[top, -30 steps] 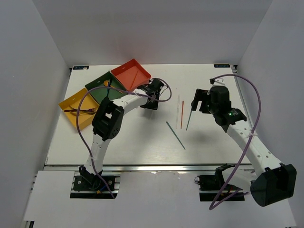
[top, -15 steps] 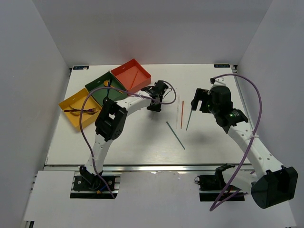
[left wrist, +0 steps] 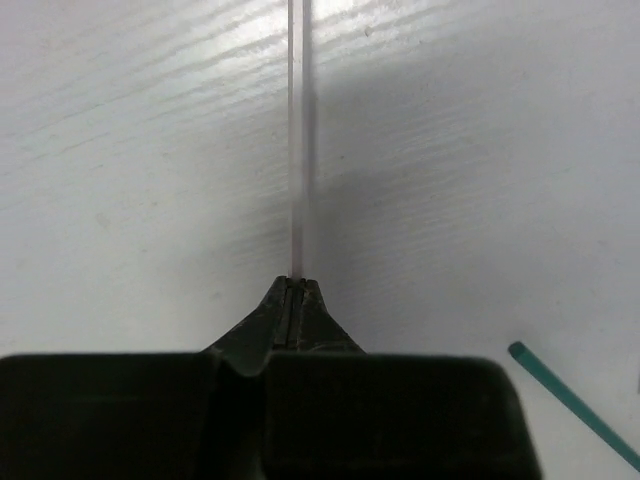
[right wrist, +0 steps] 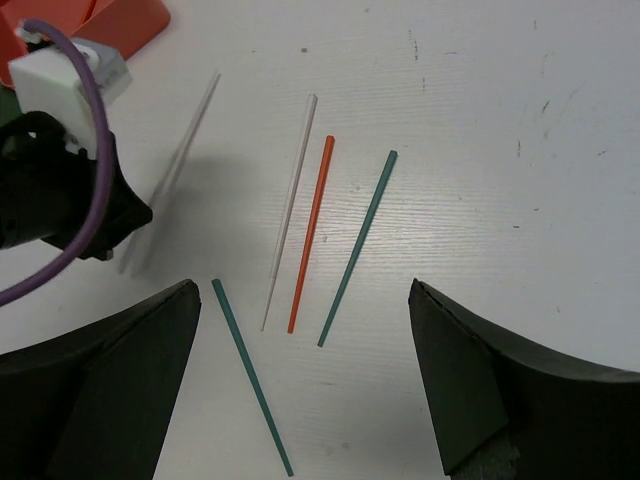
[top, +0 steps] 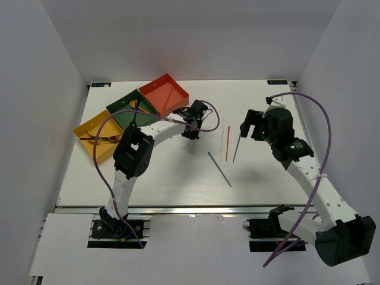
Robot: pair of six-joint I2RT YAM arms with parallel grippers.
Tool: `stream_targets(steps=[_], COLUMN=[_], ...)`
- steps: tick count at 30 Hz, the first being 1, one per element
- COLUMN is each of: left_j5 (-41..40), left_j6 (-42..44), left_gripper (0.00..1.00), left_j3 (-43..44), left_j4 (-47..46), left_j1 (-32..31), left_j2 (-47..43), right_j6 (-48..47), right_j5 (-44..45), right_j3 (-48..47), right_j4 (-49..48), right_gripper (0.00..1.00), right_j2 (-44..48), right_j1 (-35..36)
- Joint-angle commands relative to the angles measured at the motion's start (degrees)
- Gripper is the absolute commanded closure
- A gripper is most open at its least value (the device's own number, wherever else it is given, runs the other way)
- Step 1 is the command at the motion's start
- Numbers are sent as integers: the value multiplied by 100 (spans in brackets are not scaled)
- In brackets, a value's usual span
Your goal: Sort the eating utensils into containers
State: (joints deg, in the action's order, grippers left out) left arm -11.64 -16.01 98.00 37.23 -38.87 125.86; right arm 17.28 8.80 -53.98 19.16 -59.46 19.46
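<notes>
Left claw (left wrist: 297, 285) had just gone from part-open to fully pinched, jaws together on a silver chopstick (right wrist: 190, 140). Arm barely shifted over that second, so this was the grab itself, not a carry. Grip looked made; next step is probably a lift and move to a container.

Held stick sat left of the loose group, off the near-right corner of the red-orange container (top: 166, 95), far-centre of the tabletop (top: 166, 178). It was blurred with a shadow beside it in the right wrist view, so likely partly off the surface; can't confirm. Too thin to pick out from overhead.

Long axis ran roughly near-to-far, close to parallel with the loose silver chopstick (right wrist: 292, 200) and the red chopstick (right wrist: 312, 230). Free end pointed at the far edge, leaning slightly right.

Right claw (right wrist: 302, 292) hung wide open and empty over the loose sticks. Two teal chopsticks lay there: one (right wrist: 358, 245) just right of the red one, the other (right wrist: 250, 375) angled off nearer the near edge.

Dark green container (top: 119, 113) and yellow container (top: 83, 127) sat toward the far-left corner, both already holding pieces.
</notes>
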Motion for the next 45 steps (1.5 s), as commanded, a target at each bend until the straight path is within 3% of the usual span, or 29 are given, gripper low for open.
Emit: stream_targets(steps=[1, 9, 13, 19, 27, 29, 32, 33, 34, 36, 42, 45], left_j5=[-294, -488, -332, 433, 1023, 1146, 1155, 1155, 1164, 1155, 1076, 1576], left_j6=[239, -297, -236, 344, 854, 1002, 1100, 1109, 1144, 1170, 1100, 680], left_gripper=[100, 100, 100, 100, 99, 91, 71, 57, 51, 47, 24, 13], left_j3=[457, 765, 1291, 2652, 2480, 2321, 2338, 2390, 2426, 2426, 2400, 2234], left_j4=[-102, -760, -1148, -1280, -1499, -1587, -1570, -1535, -1457, -1438, -1254, -1105], left_j1=[177, 1425, 2013, 2305, 2472, 2472, 2464, 2472, 2481, 2481, 2481, 2429], left_j2=[-984, -1117, -626, 421, 729, 694, 711, 720, 720, 659, 265, -200], right_j6=[-128, -181, -172, -181, -225, -225, -234, -234, -242, -242, -251, -234], right_j5=[8, 17, -80, -132, -71, -97, -115, -115, -115, -98, -71, -19], right_j3=[-78, -104, -139, -166, -236, -280, -368, -394, -403, -394, -421, -421], right_j4=[-228, -228, -237, -184, -211, -211, -184, -158, -158, -149, -105, -79], right_gripper=[11, 11, 11, 11, 11, 11, 11, 11, 11, 11, 11, 11], right_j2=[84, 31, -57, -118, -285, -355, -408, -417, -400, -373, -312, -250], right_j1=[-48, -83, -92, -92, -92, -92, -92, -92, -92, -92, -92, -92])
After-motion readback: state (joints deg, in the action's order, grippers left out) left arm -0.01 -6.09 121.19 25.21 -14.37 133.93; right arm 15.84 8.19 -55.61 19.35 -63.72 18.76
